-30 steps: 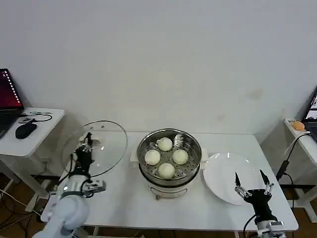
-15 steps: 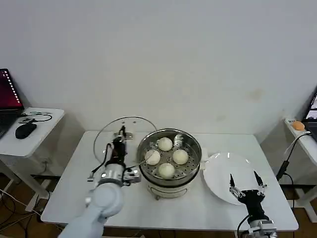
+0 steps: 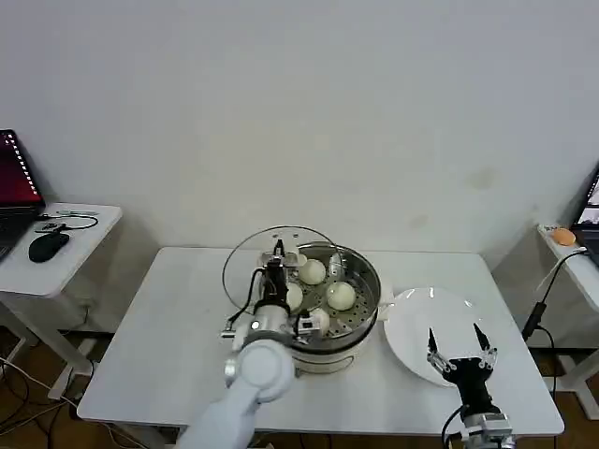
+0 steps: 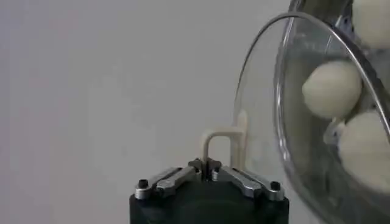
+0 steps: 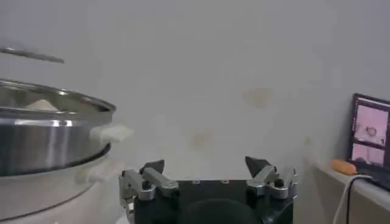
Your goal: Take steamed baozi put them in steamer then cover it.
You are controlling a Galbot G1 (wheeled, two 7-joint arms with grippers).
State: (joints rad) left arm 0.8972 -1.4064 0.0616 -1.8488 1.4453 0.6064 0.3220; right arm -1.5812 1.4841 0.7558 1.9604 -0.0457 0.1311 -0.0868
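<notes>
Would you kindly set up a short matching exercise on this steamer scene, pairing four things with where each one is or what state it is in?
Things:
1. cover
2. steamed baozi
3. plate
4. right gripper

States:
A. open, over the near edge of the plate
B. on the steamer's perforated tray
C. bare, beside the steamer
D. held tilted by the left gripper at its handle

Pairs: 1-D, 2-B, 3-C, 4-A
</notes>
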